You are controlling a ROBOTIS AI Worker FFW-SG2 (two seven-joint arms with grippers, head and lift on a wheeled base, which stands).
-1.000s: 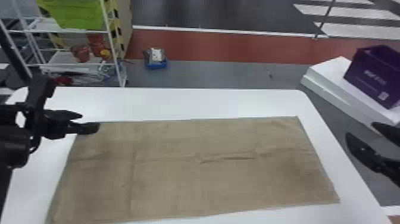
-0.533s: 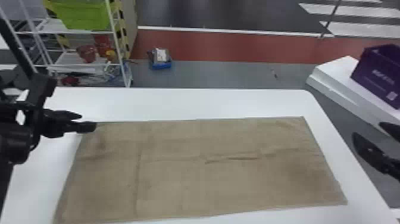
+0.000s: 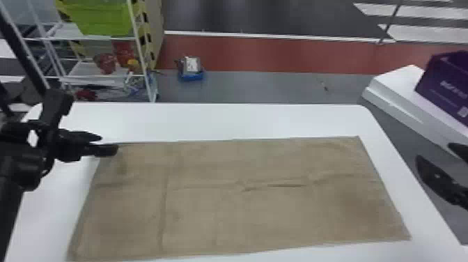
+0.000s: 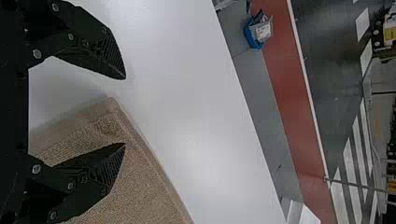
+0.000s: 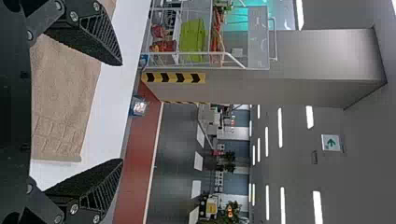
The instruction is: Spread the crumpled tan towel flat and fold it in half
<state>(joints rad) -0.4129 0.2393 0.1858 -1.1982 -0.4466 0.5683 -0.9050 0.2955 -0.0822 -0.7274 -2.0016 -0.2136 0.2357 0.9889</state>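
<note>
- Tan towel (image 3: 209,209) lies flat on the desk (image 3: 261,120), lightly creased; spreading looks done.
- The half fold seems left.
- Left pincer (image 4: 125,110), right pincer (image 5: 122,112): both spread, empty.

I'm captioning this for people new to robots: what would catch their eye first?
First, the wide tan towel, lying flat but for a few creases on the white table. Next, the open black left hand by the towel's far left corner. Beyond the table, a lime-green bin at left and a purple box at right add colour.
</note>
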